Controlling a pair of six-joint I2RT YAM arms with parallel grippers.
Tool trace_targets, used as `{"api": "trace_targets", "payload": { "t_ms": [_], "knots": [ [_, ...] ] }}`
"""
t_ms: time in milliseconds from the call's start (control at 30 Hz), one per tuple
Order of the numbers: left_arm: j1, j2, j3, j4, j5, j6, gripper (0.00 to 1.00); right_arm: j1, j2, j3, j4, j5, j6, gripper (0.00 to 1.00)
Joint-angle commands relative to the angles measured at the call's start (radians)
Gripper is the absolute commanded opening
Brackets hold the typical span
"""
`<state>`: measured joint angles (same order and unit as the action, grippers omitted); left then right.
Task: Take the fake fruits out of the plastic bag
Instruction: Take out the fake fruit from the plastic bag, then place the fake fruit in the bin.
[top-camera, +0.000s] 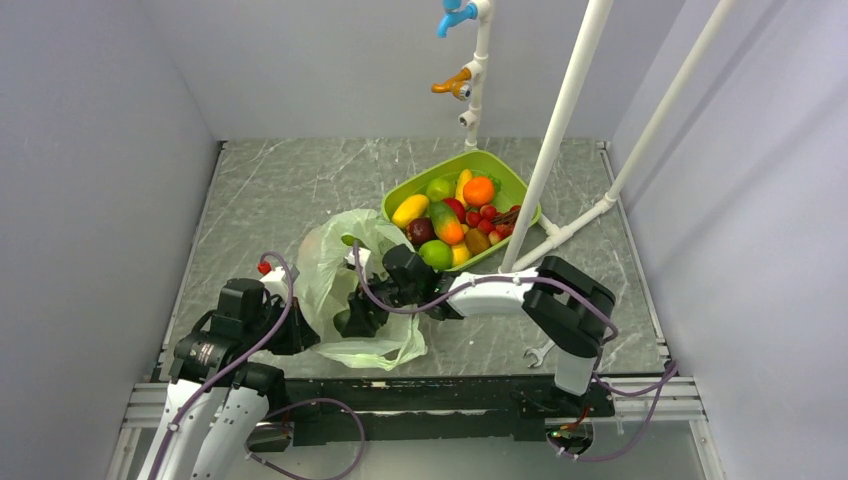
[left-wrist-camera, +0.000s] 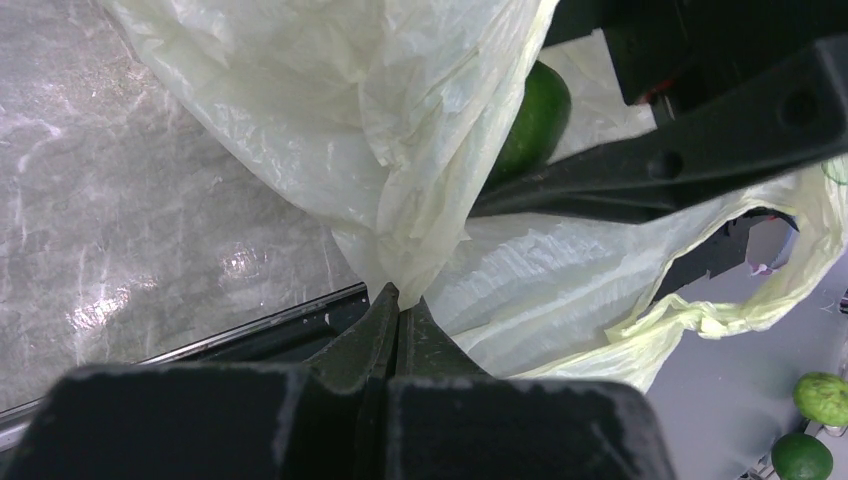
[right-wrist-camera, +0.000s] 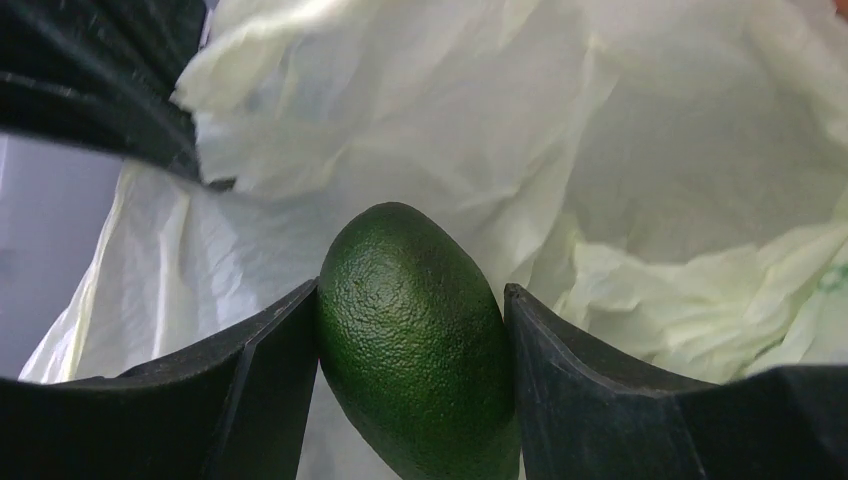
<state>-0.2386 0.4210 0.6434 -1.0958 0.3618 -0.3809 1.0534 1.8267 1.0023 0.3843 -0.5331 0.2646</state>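
Note:
The pale-green plastic bag (top-camera: 335, 275) lies crumpled at the table's near middle. My left gripper (top-camera: 303, 338) is shut on a fold of the bag's edge (left-wrist-camera: 400, 295). My right gripper (top-camera: 362, 318) reaches into the bag's mouth and is shut on a dark green avocado (right-wrist-camera: 415, 340), with one finger pressed against each side of it. The avocado also shows in the left wrist view (left-wrist-camera: 535, 120), behind the bag's film and next to the right gripper's black fingers (left-wrist-camera: 700, 150). In the top view the avocado is partly hidden by the gripper.
A green tray (top-camera: 470, 162) with several fruits stands behind the bag on the right. White pipes (top-camera: 560, 130) rise beside it. A small wrench (top-camera: 537, 353) lies near the front edge. Two green round fruits (left-wrist-camera: 822, 395) show at the left wrist view's lower right.

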Motion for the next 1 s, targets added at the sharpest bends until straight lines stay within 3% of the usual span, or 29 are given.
{"api": "trace_targets", "payload": {
  "t_ms": [0,167,433,700,967],
  "knots": [
    [0.007,-0.003,0.001,0.033,0.013,0.013,0.0,0.008,-0.134,-0.04,-0.041,-0.02,-0.024,0.17],
    [0.009,0.004,0.002,0.033,0.014,0.014,0.0,0.007,-0.276,-0.09,-0.03,0.022,-0.023,0.16],
    [0.012,0.01,0.001,0.035,0.015,0.014,0.0,0.009,-0.473,-0.109,0.01,0.221,-0.058,0.0],
    [0.015,0.008,0.001,0.034,0.014,0.014,0.0,0.007,-0.696,-0.242,0.068,0.655,-0.084,0.0],
    [0.018,0.011,0.001,0.035,0.018,0.016,0.0,-0.022,-0.698,-0.268,-0.088,1.07,-0.036,0.0]
  ]
}}
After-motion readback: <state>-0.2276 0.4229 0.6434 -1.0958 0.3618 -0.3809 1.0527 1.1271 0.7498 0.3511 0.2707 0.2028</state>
